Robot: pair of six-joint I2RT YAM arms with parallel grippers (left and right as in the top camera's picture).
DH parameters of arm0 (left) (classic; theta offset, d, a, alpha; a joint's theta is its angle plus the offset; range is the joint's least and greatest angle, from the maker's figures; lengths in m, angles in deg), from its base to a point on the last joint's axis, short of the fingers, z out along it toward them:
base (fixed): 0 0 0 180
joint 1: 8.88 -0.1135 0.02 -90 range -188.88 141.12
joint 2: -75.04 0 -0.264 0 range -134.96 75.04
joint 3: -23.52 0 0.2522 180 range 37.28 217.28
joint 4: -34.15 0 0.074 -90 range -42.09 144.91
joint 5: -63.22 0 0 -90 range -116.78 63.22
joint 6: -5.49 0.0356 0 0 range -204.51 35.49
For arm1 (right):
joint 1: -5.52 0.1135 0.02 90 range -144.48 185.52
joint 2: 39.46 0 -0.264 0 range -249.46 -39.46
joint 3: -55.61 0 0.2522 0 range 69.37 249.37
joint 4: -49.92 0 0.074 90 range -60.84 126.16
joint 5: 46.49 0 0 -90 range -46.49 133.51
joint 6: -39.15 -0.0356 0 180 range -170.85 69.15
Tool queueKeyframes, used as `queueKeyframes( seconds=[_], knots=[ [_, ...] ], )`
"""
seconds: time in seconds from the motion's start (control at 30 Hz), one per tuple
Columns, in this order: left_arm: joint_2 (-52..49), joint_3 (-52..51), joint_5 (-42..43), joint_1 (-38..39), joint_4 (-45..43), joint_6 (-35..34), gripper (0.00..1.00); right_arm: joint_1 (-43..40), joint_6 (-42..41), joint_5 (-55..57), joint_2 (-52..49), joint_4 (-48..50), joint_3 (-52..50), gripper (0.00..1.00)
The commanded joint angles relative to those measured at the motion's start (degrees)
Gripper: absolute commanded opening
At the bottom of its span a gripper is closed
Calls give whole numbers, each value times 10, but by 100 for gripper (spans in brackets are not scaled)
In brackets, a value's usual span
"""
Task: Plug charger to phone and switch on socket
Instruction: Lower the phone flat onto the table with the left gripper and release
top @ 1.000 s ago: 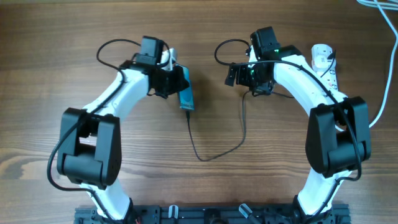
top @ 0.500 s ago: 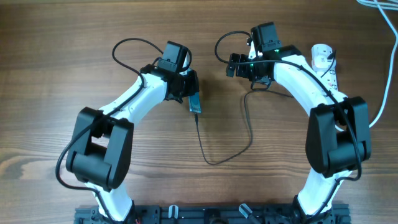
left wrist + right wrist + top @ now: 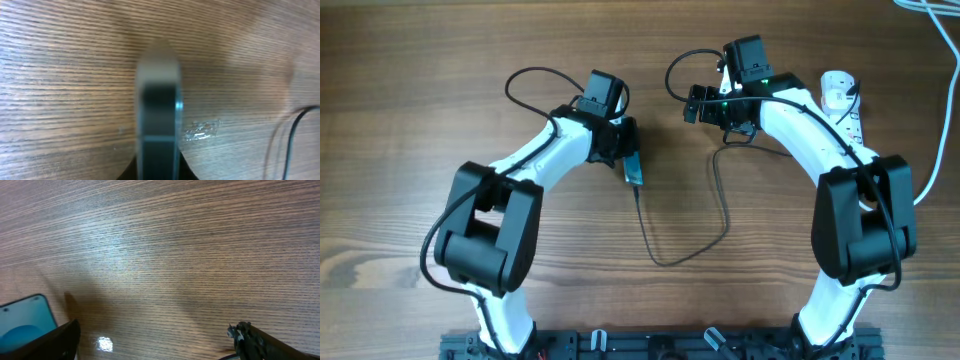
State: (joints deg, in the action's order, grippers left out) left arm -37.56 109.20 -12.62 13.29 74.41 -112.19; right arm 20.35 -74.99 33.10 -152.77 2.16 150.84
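Observation:
In the overhead view my left gripper is shut on the phone, whose turquoise screen shows below the fingers. In the left wrist view the phone appears edge-on between the jaws. The thin black charger cable runs from the phone's lower end, loops down and rises towards my right arm; it also shows in the left wrist view. My right gripper is open and empty, fingers spread wide over bare wood. The phone's corner shows at lower left. The white socket strip lies at the far right.
A thicker white cable runs along the right edge of the wooden table from the top corner. Each arm's own black lead arcs beside its wrist. A dark rail runs along the front edge.
My left gripper has carried the phone to the right, toward the centre, dragging the black cable with it. My right gripper has shifted slightly upward. Little has moved in the last half second.

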Motion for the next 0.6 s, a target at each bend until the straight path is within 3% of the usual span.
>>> queueKeyframes(
  seconds=[0.0,0.13,0.23,0.27,0.57],
  knots=[
    [-9,-1,-8,3,-7,-2,14,2,0,8,7,3,7,100],
    [-9,-1,-8,3,-7,-2,15,2,0,7,7,3,7,100],
    [-9,-1,-8,3,-6,-2,31,2,0,8,7,3,7,100],
    [-9,-1,-8,3,-6,-2,32,2,0,8,7,3,7,100],
    [-9,-1,-7,-12,-5,2,32,2,0,7,7,3,7,100]
  ],
)
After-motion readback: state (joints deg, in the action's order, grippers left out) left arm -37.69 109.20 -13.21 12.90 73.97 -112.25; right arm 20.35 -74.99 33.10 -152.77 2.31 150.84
